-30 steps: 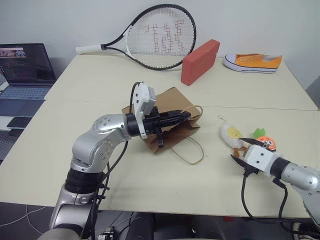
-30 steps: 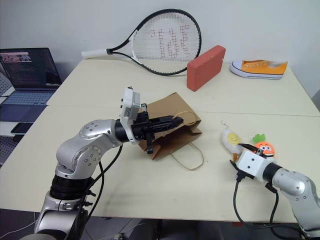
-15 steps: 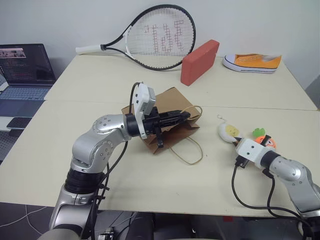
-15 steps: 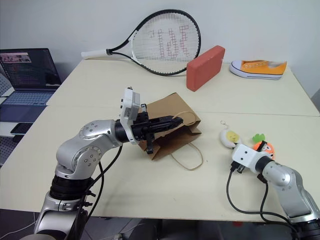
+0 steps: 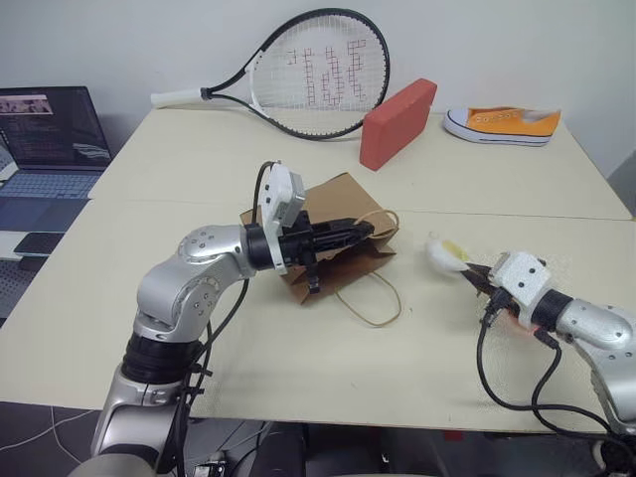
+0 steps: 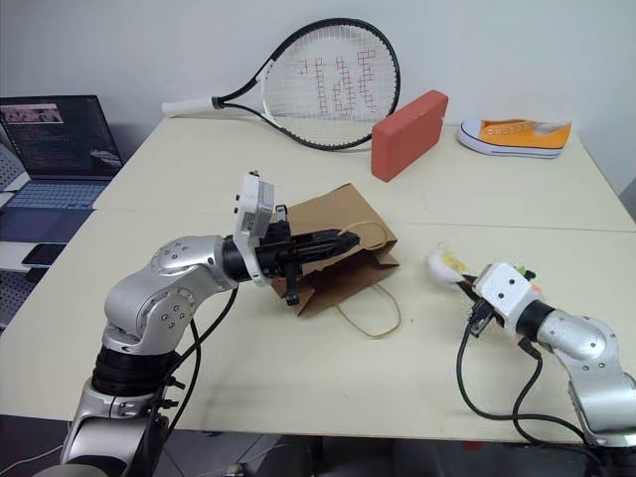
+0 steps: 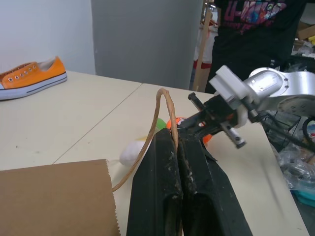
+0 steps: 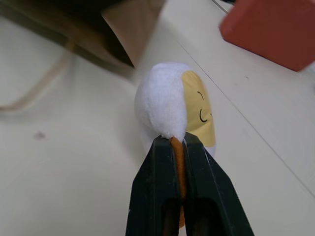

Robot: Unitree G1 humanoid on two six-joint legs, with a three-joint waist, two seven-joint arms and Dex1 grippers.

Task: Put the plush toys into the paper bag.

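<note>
Left jaws (image 7: 177, 147) clamp bag handle (image 7: 165, 105) | right jaws (image 8: 178, 147) clamp egg toy (image 8: 172, 105)

A racket (image 5: 298, 75) lies at the table's (image 5: 199, 159) far edge, its handle pointing left, with a red block (image 5: 397, 121) just right of its head. A sneaker (image 5: 503, 123) sits at the far right corner. A laptop (image 5: 45, 139) stands open on a lower surface at the left, a phone (image 5: 38, 242) near it.

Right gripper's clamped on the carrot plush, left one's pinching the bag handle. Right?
Not the carrot. The right gripper is shut on the egg plush, as the right wrist view shows. The left gripper does pinch the paper bag's handle.
</note>
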